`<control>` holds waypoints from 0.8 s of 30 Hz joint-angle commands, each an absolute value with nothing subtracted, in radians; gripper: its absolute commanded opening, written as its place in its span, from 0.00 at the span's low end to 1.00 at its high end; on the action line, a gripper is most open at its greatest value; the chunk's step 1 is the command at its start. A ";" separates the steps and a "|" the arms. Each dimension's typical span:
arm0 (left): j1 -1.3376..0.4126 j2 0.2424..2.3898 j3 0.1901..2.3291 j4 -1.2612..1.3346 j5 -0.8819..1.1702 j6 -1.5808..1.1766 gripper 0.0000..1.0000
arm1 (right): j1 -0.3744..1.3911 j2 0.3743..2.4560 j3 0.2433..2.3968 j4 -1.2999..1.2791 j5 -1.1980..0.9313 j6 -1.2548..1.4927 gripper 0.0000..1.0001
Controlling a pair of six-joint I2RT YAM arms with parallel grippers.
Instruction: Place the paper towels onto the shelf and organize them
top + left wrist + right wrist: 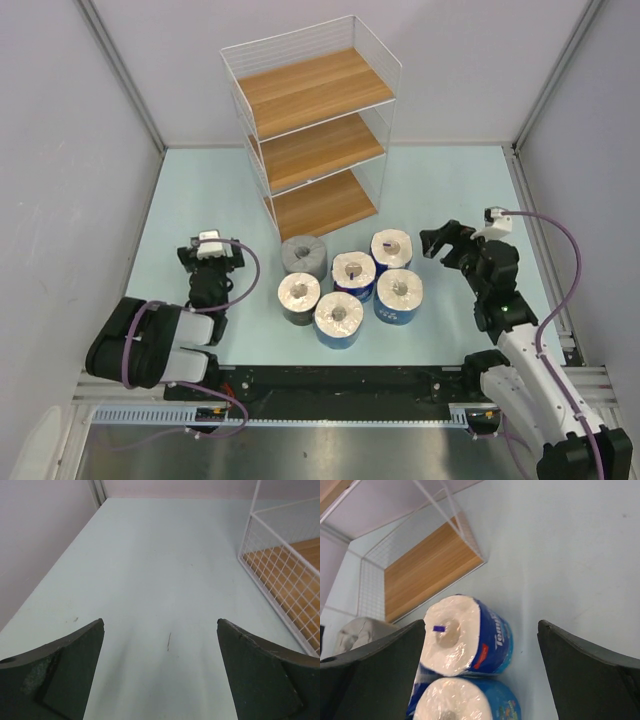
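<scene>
- Our right gripper [445, 243] is wide open and holds nothing. Our left gripper [160, 624] is wide open too, with only bare table [150, 555] between its fingers.
- All six paper towels stand in a bunch on the table, in front of the shelf [315, 92]. None is on the shelf yet.
- We think the step now is to grab the blue roll [392, 248] nearest the right gripper.
- To do it well, we should put one finger on each side of that roll, squeeze softly so it does not squash, and lift it up high before we go to the shelf.
- The rolls look very close together, so a finger could bump the next blue roll [398, 296]. We should come in from the open side.
- The top view shows the whole bunch, with the grey roll [303, 254] and the dark roll [299, 297], and all three boards bare.
- The right wrist view shows the blue roll up close between the fingers, and the bottom board [427, 570] behind it.
- The left wrist view shows no rolls, only table and the shelf's wire side [280, 575].
</scene>
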State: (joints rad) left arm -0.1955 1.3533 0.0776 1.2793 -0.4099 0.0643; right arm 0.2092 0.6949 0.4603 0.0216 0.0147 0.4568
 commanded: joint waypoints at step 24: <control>-0.298 0.876 0.635 0.285 -0.258 -0.176 1.00 | 0.357 1.127 0.736 -0.129 -0.129 0.417 0.88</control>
